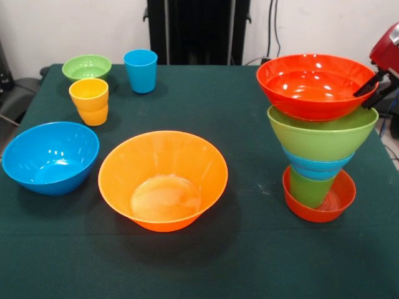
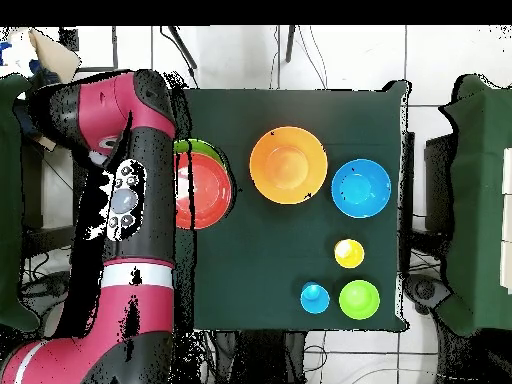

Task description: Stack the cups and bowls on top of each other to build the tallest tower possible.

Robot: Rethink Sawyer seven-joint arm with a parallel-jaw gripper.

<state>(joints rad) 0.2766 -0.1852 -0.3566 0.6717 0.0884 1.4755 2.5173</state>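
Observation:
The tower stands at the right in the front view: a small red-orange bowl (image 1: 329,210) lowest, a green cup (image 1: 308,188) in it, then a blue bowl (image 1: 315,168), a green bowl (image 1: 321,136) and a large red bowl (image 1: 312,84) on top, slightly tilted. My gripper (image 1: 361,100) reaches in from the right edge, its black fingers (image 1: 369,85) astride the red bowl's right rim and shut on it. In the overhead view the red bowl (image 2: 207,195) lies beside my arm, which hides the gripper.
A large orange bowl (image 1: 163,179) (image 2: 288,165) sits front centre and a blue bowl (image 1: 50,156) (image 2: 361,187) to its left. Behind stand a yellow-orange cup (image 1: 89,101) (image 2: 349,253), a blue cup (image 1: 140,70) (image 2: 315,297) and a small green bowl (image 1: 86,66) (image 2: 359,298).

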